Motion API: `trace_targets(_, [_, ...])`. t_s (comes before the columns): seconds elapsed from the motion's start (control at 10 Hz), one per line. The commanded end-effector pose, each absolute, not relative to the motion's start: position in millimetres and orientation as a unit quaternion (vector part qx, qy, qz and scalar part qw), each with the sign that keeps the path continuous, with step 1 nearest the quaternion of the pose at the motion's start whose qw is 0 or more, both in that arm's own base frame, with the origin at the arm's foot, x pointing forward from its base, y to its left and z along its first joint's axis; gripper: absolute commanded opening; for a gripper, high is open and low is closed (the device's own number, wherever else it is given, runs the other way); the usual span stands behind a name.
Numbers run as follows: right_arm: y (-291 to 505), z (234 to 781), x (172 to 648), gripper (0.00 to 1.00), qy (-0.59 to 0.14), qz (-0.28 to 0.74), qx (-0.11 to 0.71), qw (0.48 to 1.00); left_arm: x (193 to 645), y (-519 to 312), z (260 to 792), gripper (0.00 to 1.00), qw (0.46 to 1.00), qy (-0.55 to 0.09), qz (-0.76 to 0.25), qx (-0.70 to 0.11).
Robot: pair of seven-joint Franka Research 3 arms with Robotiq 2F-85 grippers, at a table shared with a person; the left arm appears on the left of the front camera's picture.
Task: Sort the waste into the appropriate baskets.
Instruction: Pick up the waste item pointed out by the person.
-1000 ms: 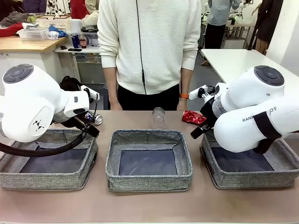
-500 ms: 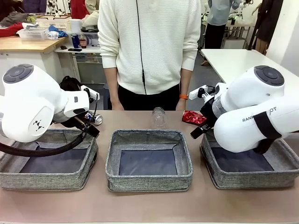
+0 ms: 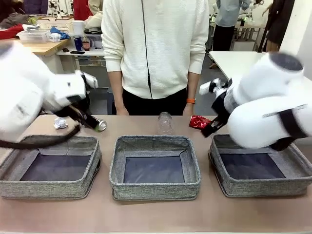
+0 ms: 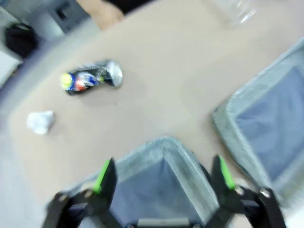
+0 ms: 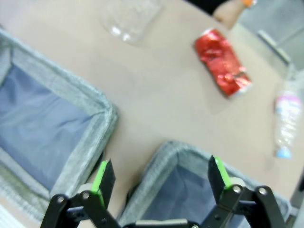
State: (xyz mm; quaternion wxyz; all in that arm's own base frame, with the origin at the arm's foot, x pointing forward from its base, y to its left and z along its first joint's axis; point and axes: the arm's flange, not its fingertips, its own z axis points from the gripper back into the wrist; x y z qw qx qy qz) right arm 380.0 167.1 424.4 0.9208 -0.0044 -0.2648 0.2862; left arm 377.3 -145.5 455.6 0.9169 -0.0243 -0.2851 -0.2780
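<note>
L gripper open wide, green pads apart, hanging over the far corner of the left grey woven-fabric basket; past it on the beige table we see the dark blue-black drink can on its side, w/ the white paper wad near, not touching. R gripper likewise open, over the far corner of the right grey basket, middle grey basket alongside. Beyond, we note the crushed red drink can lying on the table, a clear plastic bottle behind the middle basket, and a second clear bottle lying apart from the red can.
</note>
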Motion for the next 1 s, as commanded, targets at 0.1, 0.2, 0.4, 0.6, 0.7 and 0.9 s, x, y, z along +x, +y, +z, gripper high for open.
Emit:
trace_targets(0.1, [181,513,295,1.0,-0.306,0.27,-0.101,0.907,257,-112,546,1.0,0.898,-0.33,-0.286,-0.059])
trace_targets(0.2, [179,520,269,1.0,-0.357,0.27,-0.136,0.884,244,-115,540,1.0,0.896,-0.341,-0.28,-0.038])
trace_targets(0.4, [179,525,305,1.0,-0.317,0.275,-0.091,0.903,284,-122,579,1.0,0.902,-0.33,-0.275,-0.046])
trace_targets(0.6, [191,550,277,1.0,-0.36,0.275,-0.127,0.882,265,-122,589,1.0,0.899,-0.333,-0.283,-0.039])
trace_targets(0.7, [178,550,269,1.0,-0.335,0.252,-0.049,0.906,261,-129,586,1.0,0.85,-0.252,-0.373,-0.272])
trace_targets(0.9, [166,583,230,1.0,-0.28,0.158,0.191,0.928,242,-106,608,1.0,0.755,-0.116,-0.407,-0.501])
